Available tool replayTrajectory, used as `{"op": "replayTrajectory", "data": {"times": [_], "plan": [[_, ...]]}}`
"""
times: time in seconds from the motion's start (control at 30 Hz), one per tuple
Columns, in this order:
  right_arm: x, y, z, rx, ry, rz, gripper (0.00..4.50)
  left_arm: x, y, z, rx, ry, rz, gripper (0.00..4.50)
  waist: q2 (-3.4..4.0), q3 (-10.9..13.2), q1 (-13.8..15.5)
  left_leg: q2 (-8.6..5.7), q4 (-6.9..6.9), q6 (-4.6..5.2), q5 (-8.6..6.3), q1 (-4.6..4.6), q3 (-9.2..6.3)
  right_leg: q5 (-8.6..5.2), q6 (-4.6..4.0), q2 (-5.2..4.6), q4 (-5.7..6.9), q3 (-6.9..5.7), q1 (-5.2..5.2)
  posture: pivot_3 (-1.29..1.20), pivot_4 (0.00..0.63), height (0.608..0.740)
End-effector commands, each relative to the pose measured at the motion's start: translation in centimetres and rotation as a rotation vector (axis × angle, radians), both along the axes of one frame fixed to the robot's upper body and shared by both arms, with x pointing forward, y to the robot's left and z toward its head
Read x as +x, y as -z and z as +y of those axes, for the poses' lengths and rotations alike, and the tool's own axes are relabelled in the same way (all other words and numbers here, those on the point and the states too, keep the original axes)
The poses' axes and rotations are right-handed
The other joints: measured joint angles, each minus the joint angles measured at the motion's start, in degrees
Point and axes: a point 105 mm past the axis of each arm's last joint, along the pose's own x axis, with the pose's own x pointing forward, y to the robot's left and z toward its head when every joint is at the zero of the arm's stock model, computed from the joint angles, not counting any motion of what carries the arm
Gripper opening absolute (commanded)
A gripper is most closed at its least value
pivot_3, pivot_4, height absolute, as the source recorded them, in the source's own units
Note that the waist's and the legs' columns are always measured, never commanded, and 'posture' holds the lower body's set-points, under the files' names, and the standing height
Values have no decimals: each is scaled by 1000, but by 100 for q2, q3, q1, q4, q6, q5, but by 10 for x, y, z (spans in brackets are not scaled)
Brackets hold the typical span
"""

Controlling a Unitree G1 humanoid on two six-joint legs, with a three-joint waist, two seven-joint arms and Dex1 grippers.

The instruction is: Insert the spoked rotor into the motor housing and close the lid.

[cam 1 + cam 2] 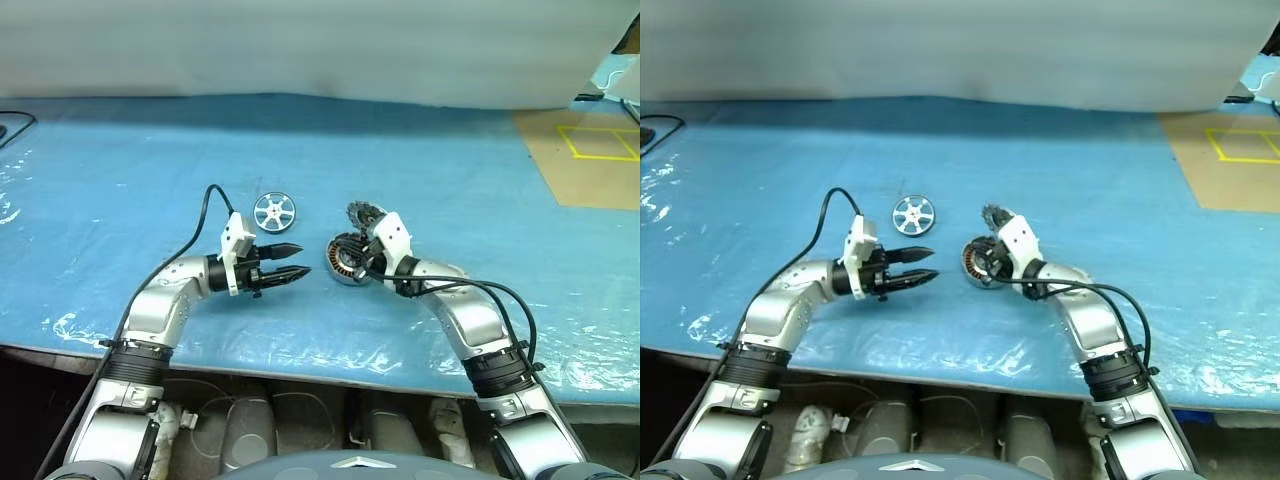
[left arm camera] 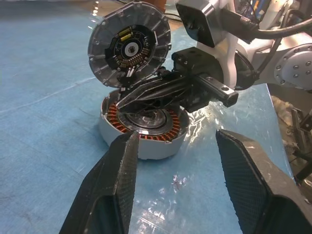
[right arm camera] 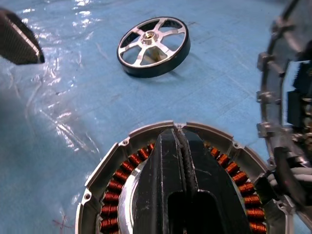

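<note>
On crinkled blue sheet [image 1: 420, 180], copper-wound housing [image 2: 146, 131], ribbed lid [image 2: 129, 44]

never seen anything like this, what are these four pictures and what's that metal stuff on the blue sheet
This is a two-armed humanoid robot working at a table covered with a blue sheet. The two wide pictures come from cameras in its head, looking down over its arms. The two close pictures come from cameras on its wrists.

Three motor parts lie on the sheet. The motor housing is the round cup with copper windings. The lid is the ribbed disc standing tilted up at the cup's edge. The spoked rotor is the shiny wheel lying apart, not yet inserted.

The left gripper is open and holds nothing. The right gripper is shut, its tip over the cup.
</note>
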Motion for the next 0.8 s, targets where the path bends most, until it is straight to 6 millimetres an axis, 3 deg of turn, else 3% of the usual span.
{"op": "replayTrajectory", "data": {"times": [0.03,0.13,0.23,0.47,0.63,0.8], "plan": [[5,21,-4,-112,51,19,11,0,-10,-4,-14,14,-45,2635,0,0,-21,0,0,0,0,8,1,0,0,1,1,1,4,0,150,740],[7,37,-13,-198,71,40,11,1,-9,-5,-15,12,-44,2635,-4,-3,-64,-1,0,1,-1,36,2,-1,2,2,2,2,28,0,150,740],[4,35,-10,-170,55,58,11,2,-8,-5,-12,7,-42,2635,-11,-8,-72,0,0,1,-2,66,2,-25,44,-1,2,4,59,0,150,740],[4,-3,8,32,-1,0,11,4,-9,-8,-11,18,-48,2635,-14,-10,-99,0,-1,1,-2,65,1,-25,44,-3,2,6,55,0,150,740],[0,-31,14,186,-24,-33,11,4,-10,-8,-15,20,-46,2635,-13,-9,-135,2,-2,1,0,2,1,1,-2,2,1,6,-5,0,150,740],[-1,-29,15,192,-34,-7,11,4,-7,-7,-6,22,-37,2635,-13,-9,-129,2,-4,1,-1,0,2,0,-4,5,1,5,-7,0,150,740]]}}
